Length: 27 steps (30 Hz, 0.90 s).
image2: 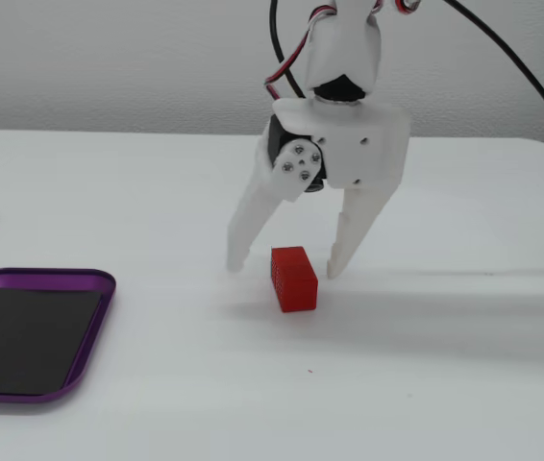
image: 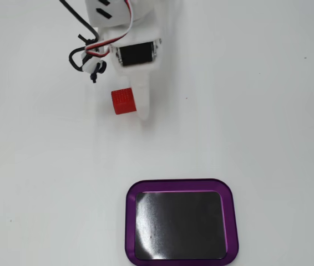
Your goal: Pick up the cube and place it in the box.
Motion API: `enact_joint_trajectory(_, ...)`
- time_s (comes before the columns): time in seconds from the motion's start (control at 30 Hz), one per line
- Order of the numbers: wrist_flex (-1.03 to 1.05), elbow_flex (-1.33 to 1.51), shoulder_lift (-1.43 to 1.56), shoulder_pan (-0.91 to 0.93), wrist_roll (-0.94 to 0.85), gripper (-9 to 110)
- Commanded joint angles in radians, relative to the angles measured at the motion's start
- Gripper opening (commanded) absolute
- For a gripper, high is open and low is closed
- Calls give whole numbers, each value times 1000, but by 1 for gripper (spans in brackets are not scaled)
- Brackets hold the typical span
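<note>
Fixed view from above, claw (image: pixel 137 105): white, reaching down the frame from the top edge; one finger runs along the cube's right side, the other is hidden under the arm body.
Fixed view from above, cube (image: pixel 121 101): red block on the white counter (image: pixel 257 111), touching or just beside that finger.
Fixed view from above, box (image: pixel 181 221): purple rim, black floor, empty, well apart toward the bottom edge.
Fixed side view, claw (image2: pixel 284 264): spread wide, tips hovering above the counter, pinching nothing.
Fixed side view, cube (image2: pixel 294 279): between the fingers, slightly nearer the camera than the tips; long axis runs toward the camera, across the closing line; grid-textured, bright red.
Fixed side view, box (image2: pixel 89 331): at lower left, well apart.
Judgement: closing should pinch the narrow width.
</note>
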Motion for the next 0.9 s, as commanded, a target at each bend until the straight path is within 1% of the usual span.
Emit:
enact_joint_trajectory(0.0, -43, -20, 6, 54, -32, 29)
enact_joint_trajectory(0.2, -63, -2, 6, 106, -64, 29)
enact_joint_trajectory(0.33, -69, 46, 6, 95, -69, 29)
enact_joint_trajectory(0.53, -158, 135, 6, 94, -58, 29)
enact_joint_trajectory(0.73, -163, 140, 6, 92, -55, 29)
enact_joint_trajectory(0.87, -158, 135, 8, 81, -54, 23)
